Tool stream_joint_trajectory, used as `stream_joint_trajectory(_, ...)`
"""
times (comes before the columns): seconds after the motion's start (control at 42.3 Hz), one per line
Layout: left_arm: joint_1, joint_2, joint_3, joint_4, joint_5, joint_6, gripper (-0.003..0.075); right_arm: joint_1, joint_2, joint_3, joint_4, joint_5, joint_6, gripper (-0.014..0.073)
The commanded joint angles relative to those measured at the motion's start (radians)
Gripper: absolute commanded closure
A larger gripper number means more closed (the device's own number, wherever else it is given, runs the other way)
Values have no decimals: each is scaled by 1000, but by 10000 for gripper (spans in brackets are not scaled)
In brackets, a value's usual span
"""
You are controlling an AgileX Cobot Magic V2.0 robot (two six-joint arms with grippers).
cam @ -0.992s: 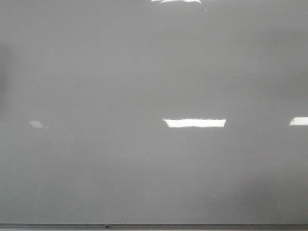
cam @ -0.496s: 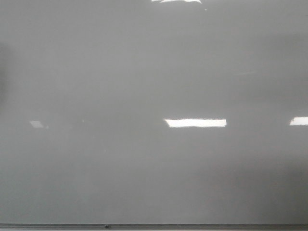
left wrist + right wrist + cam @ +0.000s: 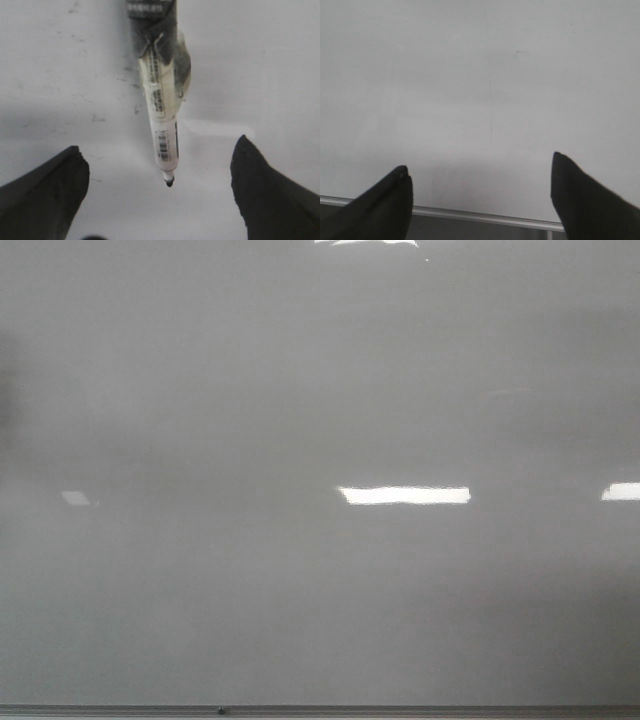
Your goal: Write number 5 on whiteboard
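The whiteboard (image 3: 300, 390) fills the front view as a glossy pale grey sheet with no ink on it; the number 5 shows in no view. Neither gripper appears in the front view. In the left wrist view a white marker (image 3: 162, 115), bound with tape to the mount above the fingers, points its black tip (image 3: 169, 182) at the whiteboard (image 3: 260, 60). My left gripper (image 3: 159, 142) stands open, both black fingers far from the marker. My right gripper (image 3: 479, 160) is open and holds nothing in front of the whiteboard (image 3: 470, 75).
A thin grey frame strip (image 3: 400, 709) runs along the board's lower edge and also shows between the right fingers as the frame strip (image 3: 485, 216). Bright rectangular light reflections (image 3: 404, 495) lie on the board. Faint smudges (image 3: 97, 118) mark its surface.
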Motion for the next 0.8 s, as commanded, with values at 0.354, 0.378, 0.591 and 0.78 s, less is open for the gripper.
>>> stream_joint_trajectory(0.354, -5, 67, -64, -12, -134, -8, 467, -1, 2, -26, -8, -73, 0, 4)
stream_joint_trajectory(0.378, -5, 67, -64, -12, -138, -8, 495, -1, 2, -26, -8, -73, 0, 4)
stream_joint_trajectory(0.591, -5, 67, -64, -12, -143, -8, 696, -1, 2, -26, -8, -75, 0, 4)
stream_joint_trajectory(0.78, -5, 26, -96, -10, -43, -8, 741, -1, -1, -39, -5, -89, 0, 4)
